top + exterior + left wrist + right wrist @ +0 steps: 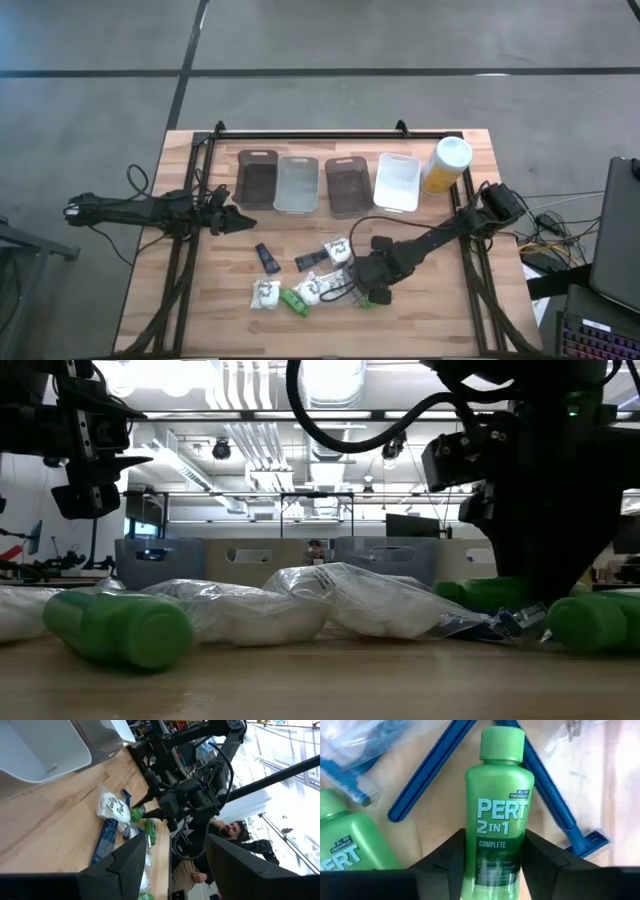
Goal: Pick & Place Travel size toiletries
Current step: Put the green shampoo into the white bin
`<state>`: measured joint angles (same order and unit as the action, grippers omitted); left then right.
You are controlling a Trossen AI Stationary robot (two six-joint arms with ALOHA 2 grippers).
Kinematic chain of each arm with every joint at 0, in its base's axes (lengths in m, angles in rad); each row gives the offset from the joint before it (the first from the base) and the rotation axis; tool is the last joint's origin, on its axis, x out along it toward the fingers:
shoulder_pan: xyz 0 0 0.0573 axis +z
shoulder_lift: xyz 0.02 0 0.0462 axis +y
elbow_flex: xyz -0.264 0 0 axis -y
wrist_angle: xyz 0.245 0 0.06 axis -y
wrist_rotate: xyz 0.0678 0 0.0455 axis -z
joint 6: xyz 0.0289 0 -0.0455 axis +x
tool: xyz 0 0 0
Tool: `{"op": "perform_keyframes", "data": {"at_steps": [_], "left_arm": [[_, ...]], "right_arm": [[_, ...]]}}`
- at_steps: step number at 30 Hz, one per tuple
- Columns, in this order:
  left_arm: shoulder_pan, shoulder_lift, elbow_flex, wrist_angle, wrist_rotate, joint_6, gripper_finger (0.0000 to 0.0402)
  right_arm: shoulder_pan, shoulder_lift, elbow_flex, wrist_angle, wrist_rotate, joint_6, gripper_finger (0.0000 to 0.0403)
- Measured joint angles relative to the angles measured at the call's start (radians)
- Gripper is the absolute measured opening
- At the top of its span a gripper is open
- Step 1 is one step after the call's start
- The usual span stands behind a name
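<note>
As the right gripper (495,870) straddles a green Pert shampoo bottle (497,815) to lift it, fingers closing, the left gripper (236,221) waits apart by the trays, half open

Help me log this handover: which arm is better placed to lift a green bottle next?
Right. The right hand is already down around a green bottle in the pile, while the left hand hangs open near the trays.

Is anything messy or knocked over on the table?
Yes. The yellow bottle stands upright beside the white tray. The little toiletries sit jumbled on the wood, and all four trays look bare. The right gripper has its jaws around one green bottle.
</note>
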<state>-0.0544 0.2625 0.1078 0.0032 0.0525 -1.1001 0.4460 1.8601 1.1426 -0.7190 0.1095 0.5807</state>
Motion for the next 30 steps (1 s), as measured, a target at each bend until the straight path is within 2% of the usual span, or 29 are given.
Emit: {"op": "perform_keyframes", "data": {"at_steps": [6, 11, 15, 22, 26, 28, 30], "left_arm": [[0.000, 0.000, 0.000, 0.000, -0.006, -0.005, 0.0209], [0.000, 0.000, 0.000, 0.002, -0.006, -0.027, 0.0209], [0.000, 0.000, 0.000, 0.005, -0.010, -0.028, 0.0209], [-0.001, 0.000, 0.000, 0.029, -0.059, -0.034, 0.0209], [0.000, 0.000, 0.000, 0.057, -0.117, -0.038, 0.0209], [0.000, 0.000, 0.000, 0.057, -0.121, -0.038, 0.0209], [0.000, 0.000, 0.000, 0.057, -0.121, -0.038, 0.0209]], "right_arm": [[0.023, -0.052, 0.010, -0.003, -0.006, 0.089, 0.0115], [0.065, -0.138, 0.010, -0.015, -0.008, 0.281, 0.0117], [0.108, -0.229, 0.010, -0.092, 0.038, 0.573, 0.0115], [0.159, -0.434, 0.011, -0.343, 0.265, 1.161, 0.0119], [0.071, -0.542, 0.000, -0.515, 0.394, 1.362, 0.0117], [-0.021, -0.587, -0.019, -0.529, 0.396, 1.355, 0.0115], [-0.133, -0.625, -0.048, -0.500, 0.380, 1.276, 0.0115]]}}
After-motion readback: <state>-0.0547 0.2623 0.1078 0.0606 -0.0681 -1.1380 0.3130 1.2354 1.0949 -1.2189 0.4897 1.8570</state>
